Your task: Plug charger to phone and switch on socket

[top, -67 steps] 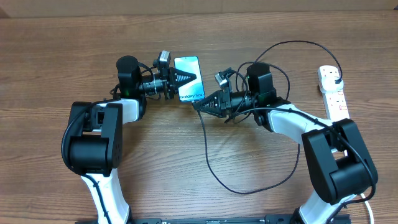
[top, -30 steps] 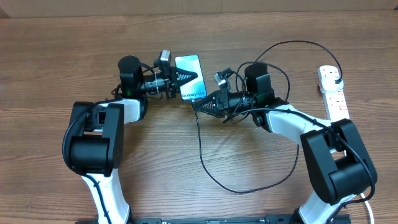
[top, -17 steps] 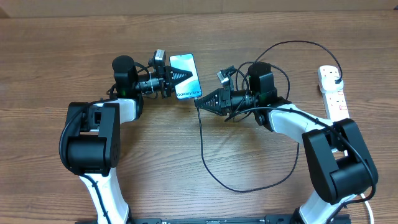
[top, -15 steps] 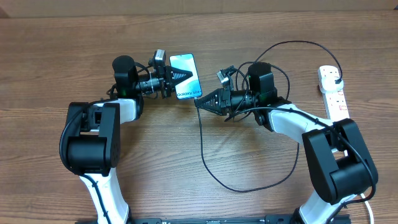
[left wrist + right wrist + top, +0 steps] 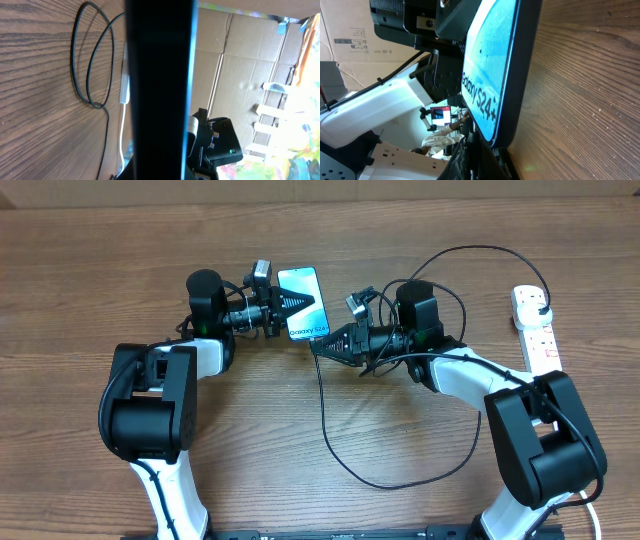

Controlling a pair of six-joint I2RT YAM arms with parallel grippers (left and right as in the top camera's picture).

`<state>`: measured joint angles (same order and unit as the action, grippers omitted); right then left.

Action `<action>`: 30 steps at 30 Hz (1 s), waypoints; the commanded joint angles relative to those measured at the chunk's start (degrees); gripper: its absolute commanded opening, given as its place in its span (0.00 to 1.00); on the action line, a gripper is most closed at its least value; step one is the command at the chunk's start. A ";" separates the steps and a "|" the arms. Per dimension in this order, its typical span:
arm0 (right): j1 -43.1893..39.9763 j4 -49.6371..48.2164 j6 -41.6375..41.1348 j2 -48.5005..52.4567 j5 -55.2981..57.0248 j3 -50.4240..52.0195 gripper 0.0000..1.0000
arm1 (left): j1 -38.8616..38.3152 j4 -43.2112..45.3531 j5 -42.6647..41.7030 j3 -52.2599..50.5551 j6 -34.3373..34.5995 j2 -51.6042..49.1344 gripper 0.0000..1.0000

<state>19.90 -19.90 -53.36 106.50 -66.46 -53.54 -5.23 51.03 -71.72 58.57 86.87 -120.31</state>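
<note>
The phone [image 5: 300,280], screen lit, is held up above the far centre of the tabletop [image 5: 80,280], clamped in the left pincer [image 5: 312,304]. Just beside its lower edge, the right pincer [image 5: 316,348] is closed on the charger [image 5: 485,247] near its tip. The socket [image 5: 536,332] lies far right.

Matt brown wood-grain table [image 5: 80,260], glossy glass-like screen on the phone [image 5: 303,304] with a smooth dark edge, thin matt black charger cable [image 5: 478,247], smooth white plastic power strip [image 5: 537,330] at the right, plain brown cardboard boxes [image 5: 240,65] beyond.
</note>
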 commanded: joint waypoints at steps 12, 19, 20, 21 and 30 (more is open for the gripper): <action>-0.02 -0.50 -0.68 0.31 1.86 -0.04 0.04 | -0.52 0.74 -0.92 1.20 1.62 -0.02 0.05; -0.02 -0.22 -0.68 0.31 1.92 -0.04 0.04 | -0.59 0.74 -0.90 1.20 1.90 -0.02 0.04; -0.02 -0.22 -0.66 0.31 1.92 -0.04 0.04 | -0.63 0.74 -0.90 1.20 1.88 -0.02 0.04; -0.02 -0.22 -0.66 0.31 1.92 -0.04 0.04 | -0.74 0.72 -0.90 1.20 1.88 -0.02 0.05; -0.02 -0.50 -0.68 0.31 1.11 -0.04 0.04 | -1.25 0.70 -0.90 1.20 0.66 -0.02 0.05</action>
<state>19.90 -19.86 -53.98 106.52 -66.08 -53.54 -5.28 51.00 -71.24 58.57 88.38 -120.31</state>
